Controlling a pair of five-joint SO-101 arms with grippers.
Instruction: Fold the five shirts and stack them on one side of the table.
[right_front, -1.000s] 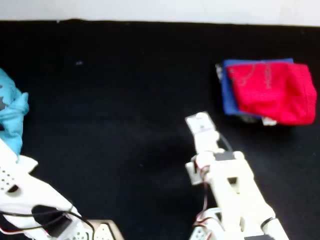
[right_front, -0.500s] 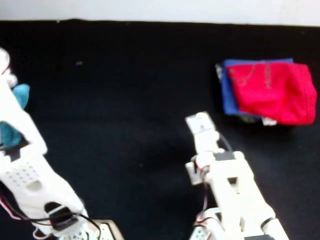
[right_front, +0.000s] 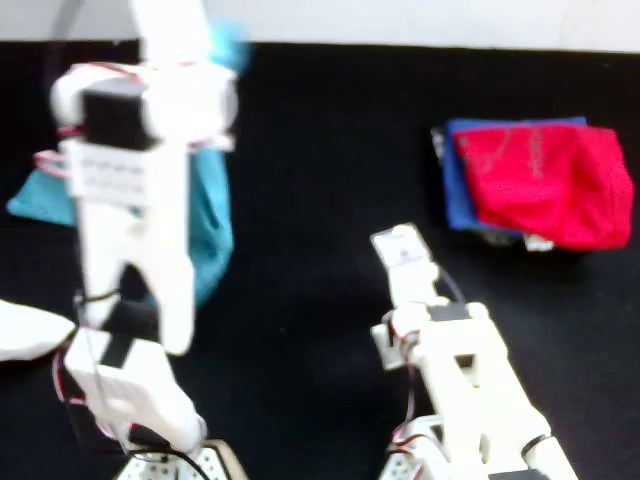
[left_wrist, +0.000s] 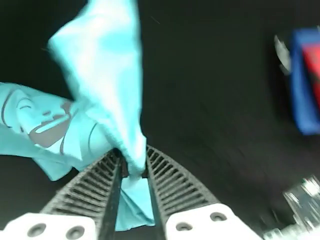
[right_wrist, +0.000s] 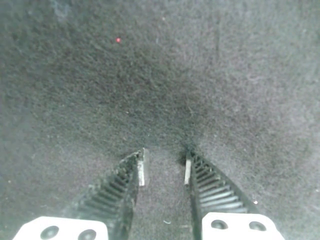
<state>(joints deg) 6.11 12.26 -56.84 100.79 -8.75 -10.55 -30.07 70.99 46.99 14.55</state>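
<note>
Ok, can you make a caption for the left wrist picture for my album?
Left gripper pinching a turquoise shirt that hangs over the black table.

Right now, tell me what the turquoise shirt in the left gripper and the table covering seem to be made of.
Turquoise shirt: soft, thin knit fabric, probably cotton jersey, matte; it hangs in limp folds from the left gripper. Table covering: black felt-like cloth, matte; fuzzy fibres and lint specks show close up.

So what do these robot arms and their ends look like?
The left arm and right arm are blocky white plastic with black motors and red-and-black wires. The left tool and right tool each have two black ribbed fingers on white bases with round holes.
</note>
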